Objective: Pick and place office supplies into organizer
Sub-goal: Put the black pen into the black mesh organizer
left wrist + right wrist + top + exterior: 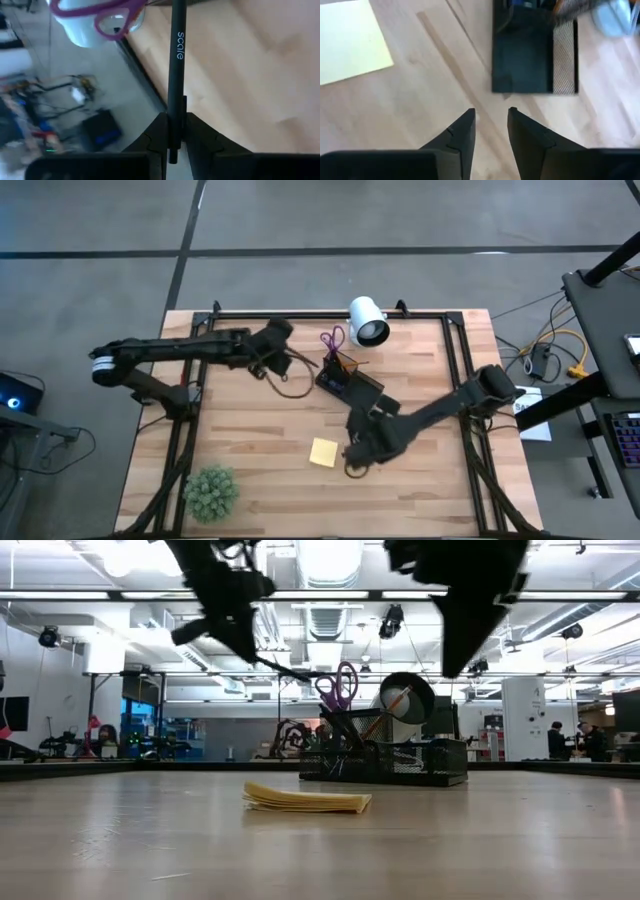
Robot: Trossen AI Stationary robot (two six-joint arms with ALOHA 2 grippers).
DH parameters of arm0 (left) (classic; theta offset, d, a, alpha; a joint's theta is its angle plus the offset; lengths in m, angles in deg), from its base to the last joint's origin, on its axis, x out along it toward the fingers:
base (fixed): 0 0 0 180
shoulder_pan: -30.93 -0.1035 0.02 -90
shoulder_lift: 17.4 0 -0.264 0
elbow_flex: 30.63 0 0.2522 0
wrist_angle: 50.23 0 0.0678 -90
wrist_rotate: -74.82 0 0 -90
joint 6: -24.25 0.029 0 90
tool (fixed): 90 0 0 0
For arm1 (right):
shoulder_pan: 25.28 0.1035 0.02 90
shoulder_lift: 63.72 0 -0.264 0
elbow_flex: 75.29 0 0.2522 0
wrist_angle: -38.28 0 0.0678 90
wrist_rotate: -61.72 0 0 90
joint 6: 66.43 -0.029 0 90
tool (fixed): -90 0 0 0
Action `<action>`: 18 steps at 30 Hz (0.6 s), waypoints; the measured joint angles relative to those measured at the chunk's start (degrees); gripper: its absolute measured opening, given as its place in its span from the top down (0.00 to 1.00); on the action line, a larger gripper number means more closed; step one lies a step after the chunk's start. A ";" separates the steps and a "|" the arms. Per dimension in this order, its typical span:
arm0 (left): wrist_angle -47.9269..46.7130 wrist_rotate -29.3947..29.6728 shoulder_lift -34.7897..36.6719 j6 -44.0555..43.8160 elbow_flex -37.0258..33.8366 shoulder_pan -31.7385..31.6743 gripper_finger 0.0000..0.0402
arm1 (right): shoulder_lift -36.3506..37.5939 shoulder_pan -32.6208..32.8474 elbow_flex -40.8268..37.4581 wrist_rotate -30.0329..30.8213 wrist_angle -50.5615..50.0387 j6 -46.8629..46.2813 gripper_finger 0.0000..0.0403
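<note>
left gripper [172, 145]: clamped on the slim black pen [176, 65], raised near the organizer [348, 380].
right gripper [491, 125]: jaws apart, holding nothing, above bare desk [260, 430] between the sticky-note pad [323, 452] and the organizer.
doing it well: i'd judge the pen should go tip-down into a free compartment, released only once seated.
in the way: purple scissors [333, 340] stood in the organizer; white cup-like thing just behind.
elsewhere: green plant ball [211, 492] well apart.

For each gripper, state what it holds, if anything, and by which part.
The left gripper holds the slim black pen near one end, jaws shut on it. The right gripper holds nothing; its jaws are open above the table.
</note>
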 joint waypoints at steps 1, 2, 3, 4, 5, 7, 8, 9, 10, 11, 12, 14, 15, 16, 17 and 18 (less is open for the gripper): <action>0.16 1.67 -1.94 3.01 1.59 -0.04 0.93 | 0.00 0.87 0.00 0.02 -0.76 -2.41 0.75; 1.31 3.58 -3.95 5.89 3.15 -0.05 0.93 | 0.00 1.54 -0.06 -0.06 -1.53 -4.55 0.75; 2.97 5.77 -5.73 8.64 4.44 -0.05 0.93 | 0.02 2.03 -0.15 -0.20 -1.94 -6.69 0.76; 4.60 7.91 -7.54 11.19 5.35 -0.05 0.93 | 0.07 2.52 -0.15 -0.24 -1.62 -8.84 0.76; 6.56 9.93 -9.16 13.13 6.22 -0.05 0.93 | 0.07 2.91 -0.15 -0.22 -1.37 -11.06 0.77; 11.27 13.23 -11.82 16.13 8.39 -0.05 0.93 | 0.07 3.55 -0.15 -0.25 -1.38 -14.89 0.77; 12.72 13.99 -12.88 17.66 9.31 0.01 0.93 | 0.07 3.85 -0.15 -0.26 -1.38 -16.24 0.78; 13.44 14.17 -13.75 19.24 10.24 0.16 0.93 | 0.09 4.14 -0.13 -0.24 -1.29 -16.94 0.78; 13.59 14.24 -14.63 21.05 11.07 0.39 0.93 | 0.09 4.45 -0.13 -0.28 -1.28 -17.17 0.78; 13.62 14.10 -15.55 22.64 11.74 0.65 0.93 | 0.09 4.64 -0.13 -0.35 -1.29 -17.18 0.79; 13.54 13.85 -16.31 23.73 12.15 0.80 0.93 | 0.09 4.86 -0.13 -0.44 -1.21 -17.15 0.79; 13.41 13.72 -17.31 25.28 12.40 1.28 0.93 | 0.09 5.05 -0.13 -0.48 -1.23 -16.79 0.79; 13.32 13.73 -17.58 26.34 12.35 1.55 0.93 | 0.09 5.14 -0.13 -0.50 -1.29 -16.52 0.80; 13.33 13.72 -17.70 27.32 12.11 1.94 0.93 | 0.09 5.14 -0.13 -0.50 -1.31 -16.05 0.80; 13.33 13.58 -17.70 28.30 11.59 2.32 0.93 | 0.09 5.14 -0.13 -0.50 -1.32 -15.47 0.80; 13.22 12.88 -17.70 29.40 11.23 2.63 0.93 | 0.09 5.14 -0.13 -0.50 -1.35 -14.97 0.80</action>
